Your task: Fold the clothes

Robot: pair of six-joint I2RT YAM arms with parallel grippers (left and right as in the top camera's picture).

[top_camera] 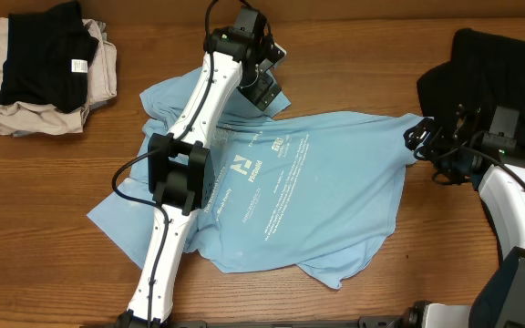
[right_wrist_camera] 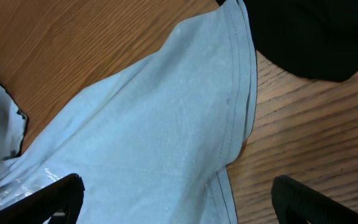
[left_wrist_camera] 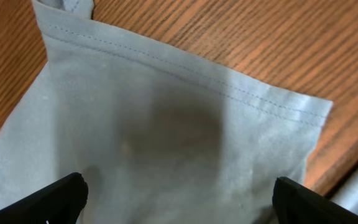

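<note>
A light blue T-shirt (top_camera: 308, 191) with white chest print lies spread and rumpled across the middle of the table. My left gripper (top_camera: 264, 87) is open over the middle of its far edge; the left wrist view shows that hemmed edge (left_wrist_camera: 166, 124) between the wide-apart fingers (left_wrist_camera: 179, 199). My right gripper (top_camera: 422, 138) is open at the shirt's right edge; the right wrist view shows a stitched hem (right_wrist_camera: 229, 106) between its fingers (right_wrist_camera: 179, 199). A large black garment (top_camera: 490, 68) lies at the far right, and its edge shows in the right wrist view (right_wrist_camera: 309, 37).
A pile of black and beige clothes (top_camera: 48, 68) sits at the far left corner. The wooden table (top_camera: 44, 228) shows around the shirt. My left arm (top_camera: 185, 173) stretches over the shirt's left half.
</note>
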